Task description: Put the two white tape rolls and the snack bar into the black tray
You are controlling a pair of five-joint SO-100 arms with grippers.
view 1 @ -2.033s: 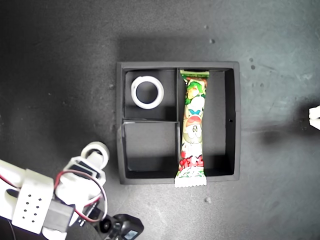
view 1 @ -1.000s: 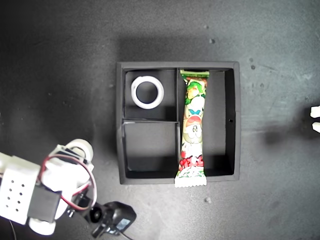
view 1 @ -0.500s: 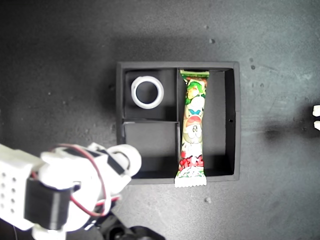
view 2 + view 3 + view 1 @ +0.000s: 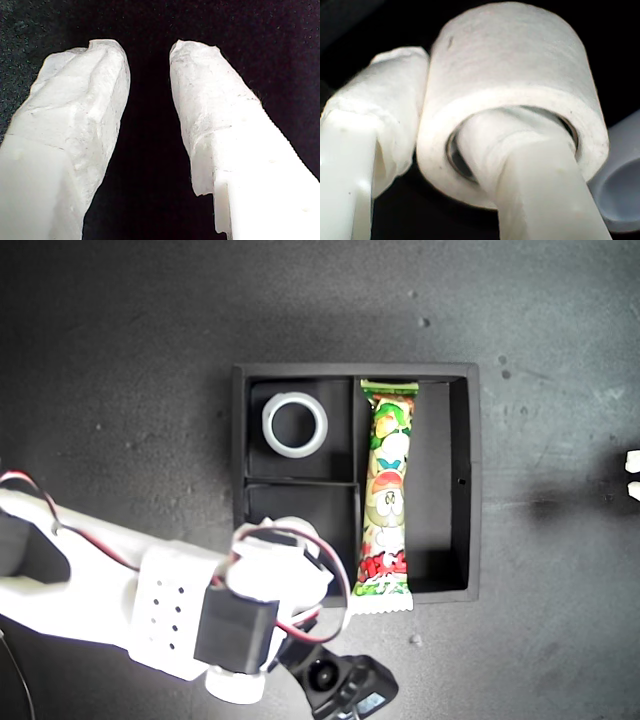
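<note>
The black tray [image 4: 470,480] lies in the middle of the exterior view. One white tape roll [image 4: 295,424] lies flat in its upper small compartment. The snack bar [image 4: 388,500] lies lengthwise in the long compartment, its lower end over the tray's wall. My second gripper [image 4: 440,115] is shut on the other white tape roll [image 4: 510,85], one finger through its centre and one outside. That roll [image 4: 275,540] hangs over the lower small compartment. My first gripper [image 4: 147,55] is open over dark surface with nothing between its fingers.
The second arm's white body [image 4: 150,600] with red wires reaches in from the exterior view's lower left. A black camera [image 4: 345,685] sits under it. A small white part of an arm [image 4: 631,475] shows at the exterior view's right edge. Dark mat surrounds the tray.
The second arm has swung from the mat beside the tray, toward the exterior view's right, carrying the tape roll over the tray's lower small compartment. The items in the tray have not moved.
</note>
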